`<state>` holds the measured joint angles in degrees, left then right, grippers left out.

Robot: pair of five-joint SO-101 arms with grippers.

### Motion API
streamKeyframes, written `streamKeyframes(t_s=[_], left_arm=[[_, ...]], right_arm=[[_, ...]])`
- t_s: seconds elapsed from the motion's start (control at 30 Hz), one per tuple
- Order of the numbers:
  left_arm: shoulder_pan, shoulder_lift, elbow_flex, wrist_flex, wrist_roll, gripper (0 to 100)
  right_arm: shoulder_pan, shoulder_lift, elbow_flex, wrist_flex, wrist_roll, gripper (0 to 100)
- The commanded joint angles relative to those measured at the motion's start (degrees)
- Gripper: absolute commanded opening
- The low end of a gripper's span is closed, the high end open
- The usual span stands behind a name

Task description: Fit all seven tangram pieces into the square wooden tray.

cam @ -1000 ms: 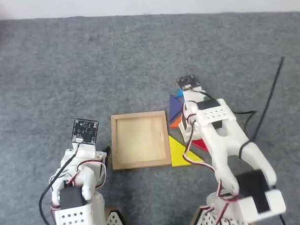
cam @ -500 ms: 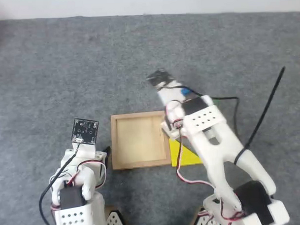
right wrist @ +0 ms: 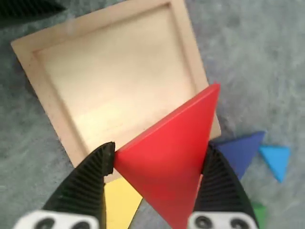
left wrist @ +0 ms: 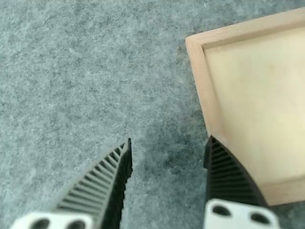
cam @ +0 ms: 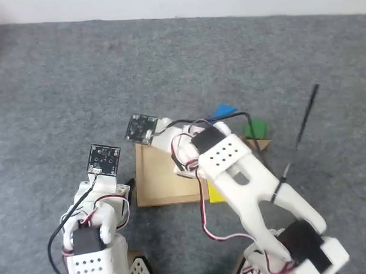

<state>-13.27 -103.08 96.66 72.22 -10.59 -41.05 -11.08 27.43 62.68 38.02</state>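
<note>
In the right wrist view my right gripper (right wrist: 157,179) is shut on a big red triangle (right wrist: 171,167), held above the near edge of the square wooden tray (right wrist: 52,105), whose floor is bare. Seen from the high view, the right arm lies across the tray (cam: 141,174) and hides part of it. My left gripper (left wrist: 169,143) stands open over the grey felt, one finger next to the tray's rim (left wrist: 201,71). A yellow piece (right wrist: 121,202) lies beside the tray. Dark blue (right wrist: 240,150), light blue (right wrist: 275,160) and green (right wrist: 259,210) pieces lie farther off.
Grey felt covers the table. To the right of the tray in the high view lie a blue piece (cam: 223,111), a green piece (cam: 255,129) and a yellow piece (cam: 216,193). A black cable (cam: 303,124) runs off the right arm.
My right arm has swung left from the cluster of pieces to above the tray, with the red triangle in its gripper. The left arm has kept still.
</note>
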Motion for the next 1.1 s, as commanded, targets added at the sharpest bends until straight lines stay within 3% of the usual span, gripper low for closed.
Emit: streamKeyframes(t_s=[0.0,0.13,0.3,0.43,0.6,0.67,0.9,1.07], left_arm=[[-2.6,-1.0,-0.2,0.2,-0.5,24],[-15.0,-1.1,-0.2,-1.1,-1.8,24],[-39.2,-1.1,-0.2,-9.3,-11.4,24],[-50.6,-1.1,-0.2,-15.0,-12.0,24],[-57.8,-1.1,-0.2,-15.5,-12.0,24],[-59.8,-1.1,-0.2,-15.4,-12.0,24],[-60.7,-1.1,-0.2,-15.4,-12.0,24],[-60.7,-1.0,-0.2,-15.3,-12.0,24]], right_arm=[[-1.6,3.6,-3.4,-4.6,2.7,5.8],[-2.7,8.0,-3.4,-7.9,2.7,5.8],[-3.9,11.0,-3.5,-10.0,2.9,5.8],[-4.3,11.8,-5.5,-10.2,2.9,5.8],[-4.4,11.9,-7.6,-10.1,3.5,5.8],[-5.1,12.0,-7.5,-10.1,7.2,5.8],[-6.2,19.0,-10.5,-8.8,12.4,5.8],[-9.6,21.0,-10.5,-6.7,22.8,5.7]])
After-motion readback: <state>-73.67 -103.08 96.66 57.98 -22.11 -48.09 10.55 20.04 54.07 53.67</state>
